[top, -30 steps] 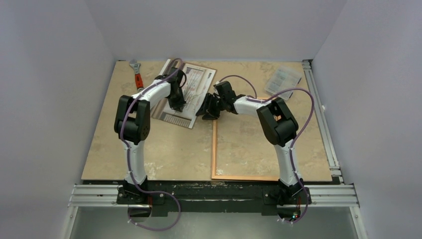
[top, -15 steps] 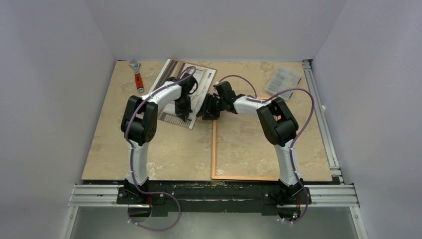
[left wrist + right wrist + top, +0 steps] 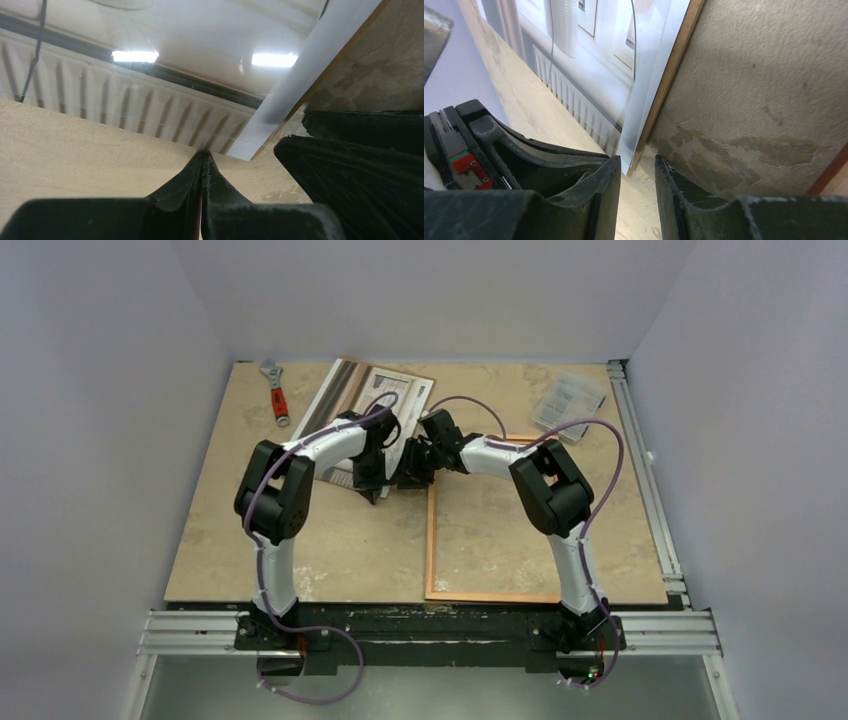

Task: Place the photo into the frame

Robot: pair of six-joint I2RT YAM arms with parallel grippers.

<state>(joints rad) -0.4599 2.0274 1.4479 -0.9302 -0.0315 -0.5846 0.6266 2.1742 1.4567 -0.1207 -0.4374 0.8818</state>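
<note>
Photo (image 3: 375, 405) flat on bench (image 3: 220, 540), far centre-left. Frame (image 3: 431, 540) to its right and nearer, running to the near edge. Photo's near right corner sits just beside the frame's far left corner, with left hand (image 3: 373, 495) and right hand (image 3: 402, 480) there. Wrench (image 3: 275, 390) left of photo. Plastic box (image 3: 568, 400) behind frame, far right.

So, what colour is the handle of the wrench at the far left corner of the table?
Orange-red; the wrench shows best in the top external view.

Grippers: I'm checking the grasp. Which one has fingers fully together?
The left gripper; its fingers touch. The right gripper shows a gap at the corner of the photo.
</note>
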